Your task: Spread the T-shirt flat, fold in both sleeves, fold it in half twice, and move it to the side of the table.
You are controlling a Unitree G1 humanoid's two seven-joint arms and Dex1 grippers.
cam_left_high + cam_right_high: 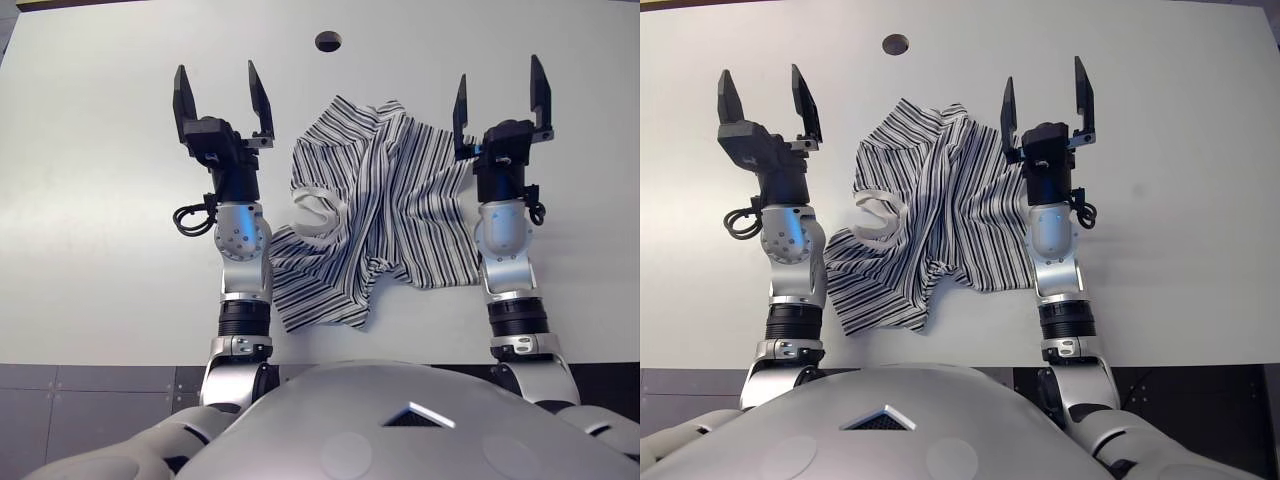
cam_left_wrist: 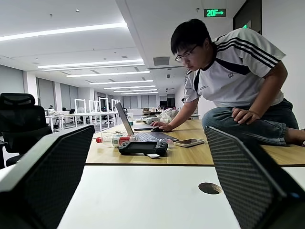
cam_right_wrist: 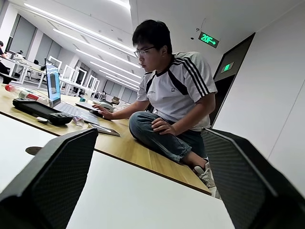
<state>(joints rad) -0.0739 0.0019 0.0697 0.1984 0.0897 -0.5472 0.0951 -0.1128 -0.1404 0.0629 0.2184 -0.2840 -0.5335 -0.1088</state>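
Note:
A black-and-white striped T-shirt [image 1: 370, 210] lies crumpled on the white table [image 1: 100, 200], its white collar [image 1: 318, 210] turned up at its left side. My left gripper [image 1: 222, 95] stands open just left of the shirt, fingers pointing to the table's far side, holding nothing. My right gripper [image 1: 497, 90] stands open at the shirt's right edge, its wrist resting over the cloth's border, with nothing between its fingers. The left wrist view shows that gripper's two dark fingers [image 2: 47, 181] spread apart; the right wrist view shows the same for its own fingers [image 3: 52, 186].
A round cable hole [image 1: 327, 41] sits in the table beyond the shirt. Bare tabletop stretches to the left and right of both arms. Beyond the far edge stands a wooden desk [image 2: 143, 155] with a laptop and small devices.

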